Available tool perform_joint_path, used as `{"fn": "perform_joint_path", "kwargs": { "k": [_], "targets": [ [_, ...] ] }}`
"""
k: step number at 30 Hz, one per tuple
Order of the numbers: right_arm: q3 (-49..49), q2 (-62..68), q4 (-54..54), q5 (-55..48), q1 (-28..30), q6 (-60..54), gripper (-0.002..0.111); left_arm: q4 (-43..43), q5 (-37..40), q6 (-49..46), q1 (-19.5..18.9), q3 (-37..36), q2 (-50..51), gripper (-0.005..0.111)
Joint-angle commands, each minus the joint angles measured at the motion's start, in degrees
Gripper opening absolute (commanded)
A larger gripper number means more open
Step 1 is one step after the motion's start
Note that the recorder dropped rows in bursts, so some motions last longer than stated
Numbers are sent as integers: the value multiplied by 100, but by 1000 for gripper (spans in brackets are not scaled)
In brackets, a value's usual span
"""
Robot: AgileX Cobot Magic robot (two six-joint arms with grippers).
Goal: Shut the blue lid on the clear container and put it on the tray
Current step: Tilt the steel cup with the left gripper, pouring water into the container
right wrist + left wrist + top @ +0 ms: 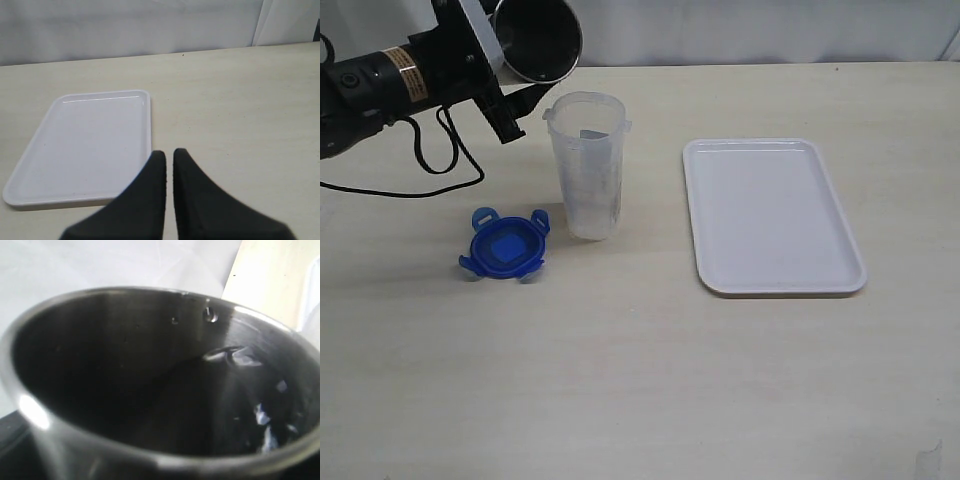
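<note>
The clear container point(588, 165) stands upright and uncovered on the table. The blue lid point(505, 245) lies flat on the table to its front left, apart from it. To the right lies the white tray point(770, 215) point(85, 145), with nothing on it. My left gripper point(508, 80) is shut on a steel cup point(538, 40) point(125, 355), held tipped on its side just behind and above the container's rim. The cup's dark inside fills the left wrist view. My right gripper point(169, 155) is shut on nothing, held well above the table by the tray's edge; it is outside the exterior view.
A black cable point(430, 165) from the left arm loops onto the table behind the lid. A pale wall or curtain point(130, 25) runs along the table's far edge.
</note>
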State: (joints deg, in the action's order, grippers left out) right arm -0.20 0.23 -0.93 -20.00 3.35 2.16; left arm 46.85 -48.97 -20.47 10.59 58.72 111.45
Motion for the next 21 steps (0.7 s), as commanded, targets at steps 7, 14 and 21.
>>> {"fn": "perform_joint_path", "kwargs": {
  "k": [7, 14, 21],
  "targets": [
    [20, -23, 8, 15, 44, 5, 5, -255, -348, -228, 17, 90, -100, 0],
    [20, -23, 8, 15, 44, 5, 5, -299, -336, -398, 17, 90, -100, 0],
    [20, -23, 8, 15, 44, 5, 5, -298, -322, -556, 17, 90, -100, 0]
  ]
}}
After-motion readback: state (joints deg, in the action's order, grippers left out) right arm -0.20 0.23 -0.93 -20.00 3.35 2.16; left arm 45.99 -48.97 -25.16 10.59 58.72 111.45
